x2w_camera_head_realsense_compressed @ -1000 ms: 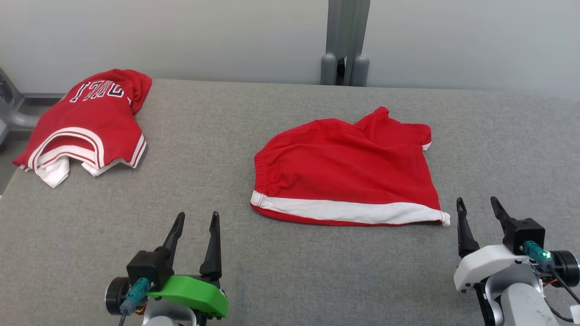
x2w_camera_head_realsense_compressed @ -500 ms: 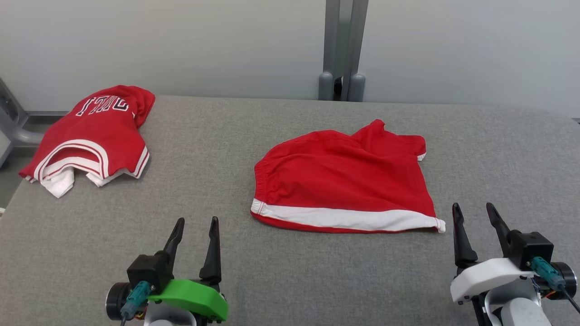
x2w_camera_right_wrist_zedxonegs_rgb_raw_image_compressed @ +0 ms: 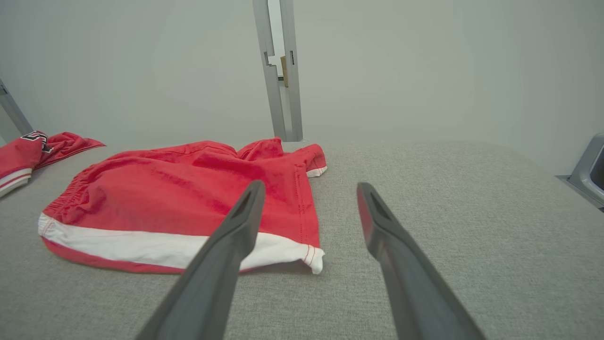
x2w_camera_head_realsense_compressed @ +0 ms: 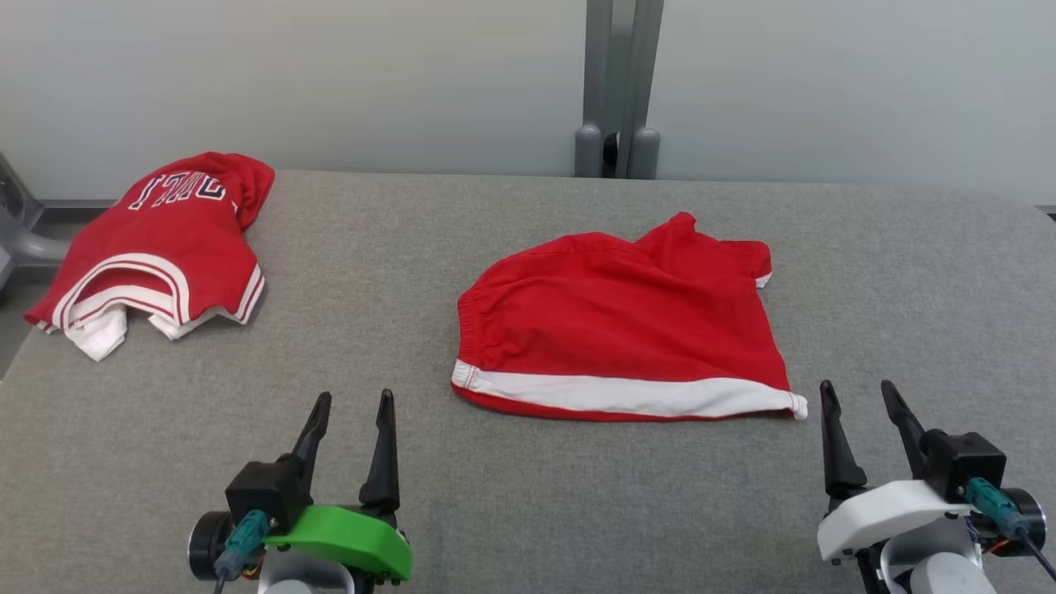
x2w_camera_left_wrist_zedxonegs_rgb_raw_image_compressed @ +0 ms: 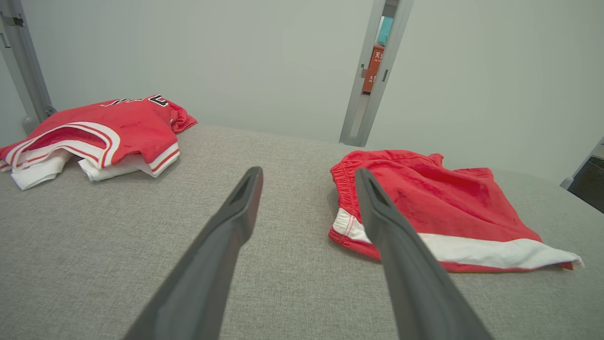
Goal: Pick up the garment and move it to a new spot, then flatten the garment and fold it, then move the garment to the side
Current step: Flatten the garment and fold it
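Two pincers stood open and empty at the near edge of the table [x2w_camera_head_realsense_compressed: 511, 511], the left pincer [x2w_camera_head_realsense_compressed: 355, 398] and the right pincer [x2w_camera_head_realsense_compressed: 855, 388]. You found the red shorts [x2w_camera_head_realsense_compressed: 619, 330] rumpled at centre, well apart from a red jersey [x2w_camera_head_realsense_compressed: 157, 239] far left. Flattening, folding and moving aside appeared outstanding.

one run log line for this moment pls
phase: pre-grasp | left gripper: open, empty | right gripper: open, empty | red shorts: lying centre, untouched | red jersey: far left

Soft matt red cloth shorts [x2w_camera_head_realsense_compressed: 619, 322] (white band) on coarse grey woven tabletop [x2w_camera_head_realsense_compressed: 528, 511].
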